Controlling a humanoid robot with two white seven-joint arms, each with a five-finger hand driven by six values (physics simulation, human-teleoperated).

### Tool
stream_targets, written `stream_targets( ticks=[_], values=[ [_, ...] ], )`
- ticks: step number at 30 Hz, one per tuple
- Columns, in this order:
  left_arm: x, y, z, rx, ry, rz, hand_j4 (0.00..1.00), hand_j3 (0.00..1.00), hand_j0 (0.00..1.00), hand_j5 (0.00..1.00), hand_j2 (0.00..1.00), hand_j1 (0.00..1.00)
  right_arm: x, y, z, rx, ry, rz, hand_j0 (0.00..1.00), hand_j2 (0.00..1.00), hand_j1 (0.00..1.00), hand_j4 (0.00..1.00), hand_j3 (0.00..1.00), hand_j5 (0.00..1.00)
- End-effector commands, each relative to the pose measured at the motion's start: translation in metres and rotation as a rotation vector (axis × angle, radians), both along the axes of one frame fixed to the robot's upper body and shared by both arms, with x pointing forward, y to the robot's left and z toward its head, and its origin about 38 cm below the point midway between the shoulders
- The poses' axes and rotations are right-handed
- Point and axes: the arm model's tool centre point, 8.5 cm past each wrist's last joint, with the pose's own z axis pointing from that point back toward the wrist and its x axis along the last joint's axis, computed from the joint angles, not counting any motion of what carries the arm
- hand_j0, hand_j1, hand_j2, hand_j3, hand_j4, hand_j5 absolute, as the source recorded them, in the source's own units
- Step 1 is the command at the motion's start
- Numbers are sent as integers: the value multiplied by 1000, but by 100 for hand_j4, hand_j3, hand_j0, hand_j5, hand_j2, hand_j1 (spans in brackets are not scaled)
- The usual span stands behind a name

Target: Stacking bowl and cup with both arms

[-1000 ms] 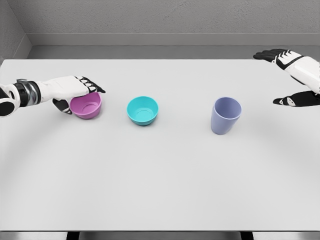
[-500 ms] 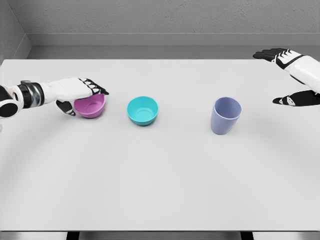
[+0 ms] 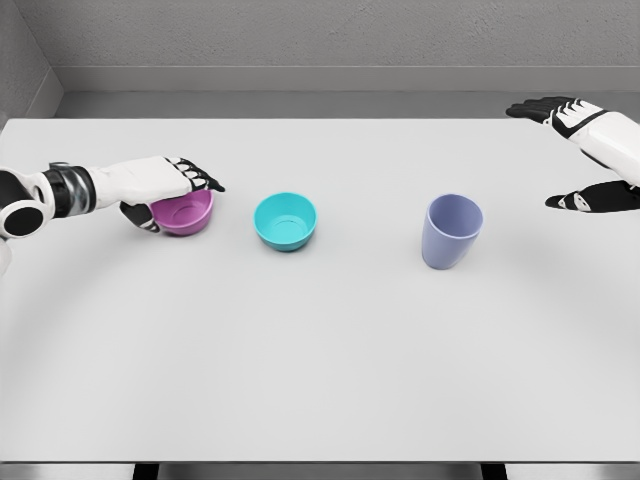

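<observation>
Tabletop [image 3: 320, 380] is being shown bare and white across the near part of the head view, with nothing lying between the near edge and the row of vessels. In that row, a lavender cup [image 3: 452, 231] is standing upright right of the middle, a teal bowl [image 3: 285, 220] is sitting open side up near the middle, and a pink bowl [image 3: 183, 212] is being held at the left, well apart from the cup and near the teal bowl. The left hand [image 3: 165, 188] is being kept over the pink bowl, fingers draped across its rim and thumb tucked against its outer wall, so the bowl is being clamped between them. All three vessels are being judged as light, stiff, smooth plastic, likely to slip or skid if pinched weakly; the bowls are best taken at the rim with a thumb outside, the cup around its side wall below the lip. The cup, being tall and narrow at the base, is judged the easiest to tip. Nothing is standing in the way between pink and teal bowls, though the teal one could be nudged by extended fingertips during a set-down. Farther back at the right edge, the right hand [image 3: 585, 160] is being held raised, clear of the cup, fingers and thumb spread wide apart and gripping nothing. Beyond the table, a grey wall [image 3: 300, 40] is being seen.
</observation>
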Motion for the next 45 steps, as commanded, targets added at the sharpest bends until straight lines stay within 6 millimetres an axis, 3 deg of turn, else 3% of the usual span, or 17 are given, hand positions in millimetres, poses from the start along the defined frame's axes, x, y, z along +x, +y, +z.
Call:
stream_targets(
  ticks=[1,5,10,15,19,21,24,28,32,37,43,45],
  values=[
    [1,-1,1,-10,-2,0,100,100,100,100,100,100,0,-1,1,3,1,-2,100,100,100,100,100,100],
    [0,0,1,-8,-1,3,100,100,100,100,100,100,0,-1,0,3,1,-3,100,100,100,100,100,100],
    [0,0,0,-7,0,3,77,77,77,77,77,77,0,-2,0,3,2,-5,100,100,100,100,100,100],
    [-1,0,-1,-7,1,3,63,63,63,63,63,63,0,-2,0,3,2,-5,100,100,100,100,100,100],
    [0,1,2,-22,-4,5,61,61,61,61,61,61,0,-2,0,3,2,-5,100,100,100,100,100,100],
    [-1,-2,5,-28,-11,-3,52,52,52,52,52,52,0,-2,0,3,2,-5,100,100,100,100,100,100],
    [0,0,10,-63,-14,3,52,52,52,52,52,52,1,-2,0,3,2,-6,100,100,100,100,100,100],
    [-4,-18,21,-95,-43,-47,54,54,54,54,54,54,1,-1,0,4,2,-6,100,100,100,100,100,100],
    [-11,-57,41,-135,-103,-148,54,54,54,54,54,54,1,-1,0,4,2,-6,100,100,100,100,100,100],
    [-15,-96,49,-194,-130,-222,55,55,55,55,55,55,1,-1,0,6,3,-7,100,100,100,100,100,100],
    [-20,-123,44,-223,-118,-270,56,56,56,56,56,56,1,-2,-1,5,3,-8,100,100,100,100,100,100],
    [-20,-124,43,-219,-119,-269,57,57,57,57,57,57,1,-2,-1,5,3,-8,100,100,100,100,100,100]
  ],
)
